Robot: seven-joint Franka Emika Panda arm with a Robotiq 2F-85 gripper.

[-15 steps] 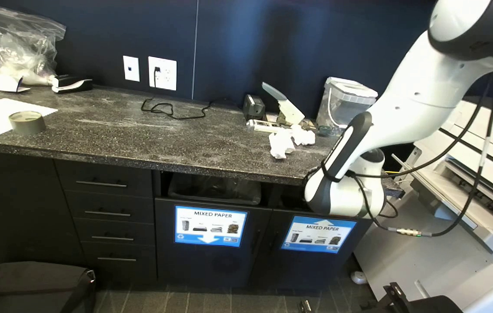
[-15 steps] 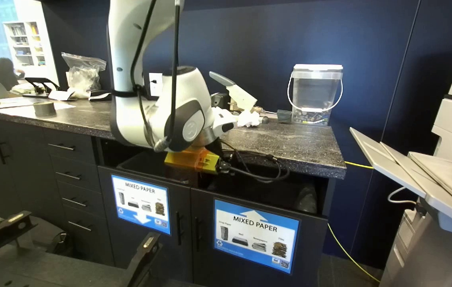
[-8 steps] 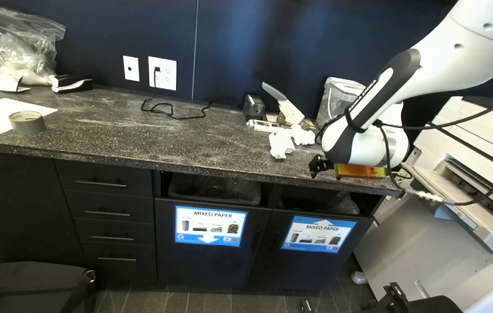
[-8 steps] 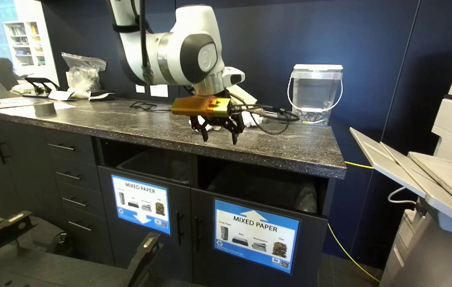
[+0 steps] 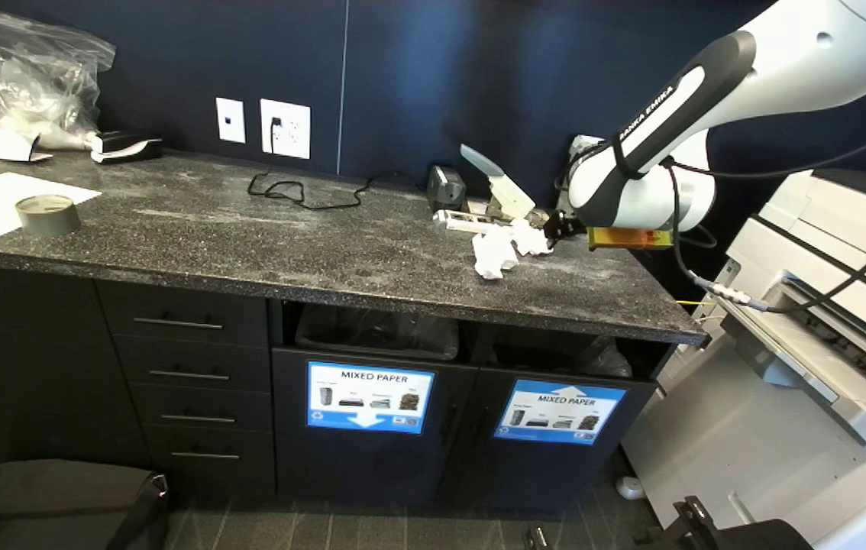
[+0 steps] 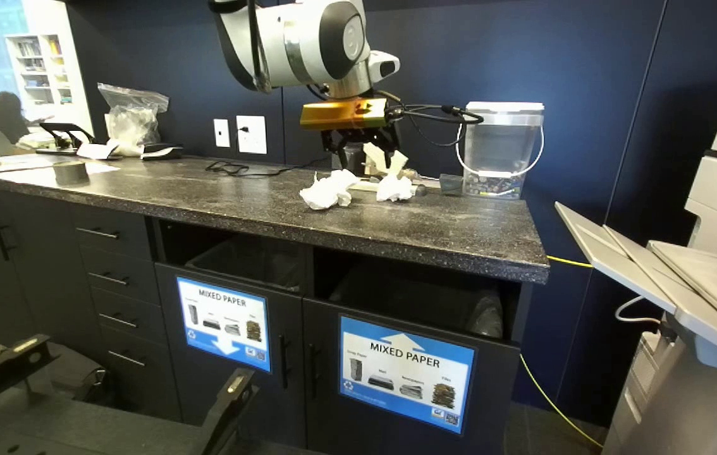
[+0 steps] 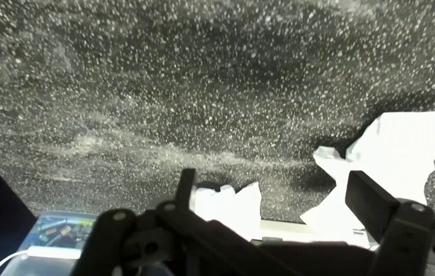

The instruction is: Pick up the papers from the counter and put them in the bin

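While the white arm [image 5: 777,88] reaches over the counter [image 5: 250,248], bent at the wrist [image 5: 658,202], the gripper [image 7: 272,175] points down at the speckled dark stone, jaws standing wide apart. A shiny amber box [image 6: 343,115] sits above the fingers [image 7: 371,203]. Under the counter's front edge, two bins [image 6: 494,379] have flat dark doors, wide rectangular slots and blue-and-white signs [image 6: 408,376]. The papers [image 6: 328,191], sharp-creased white lumps, lie on the counter, lower than the gripper and near it; in the wrist view, one lump appears below the gap between the fingers. Whether any finger touches paper, I cannot tell. At the counter's back stands a clear plastic bucket [image 6: 501,139] with a white lid and thin handle. Behind the counter rises a smooth dark-blue wall [image 6: 434,57].
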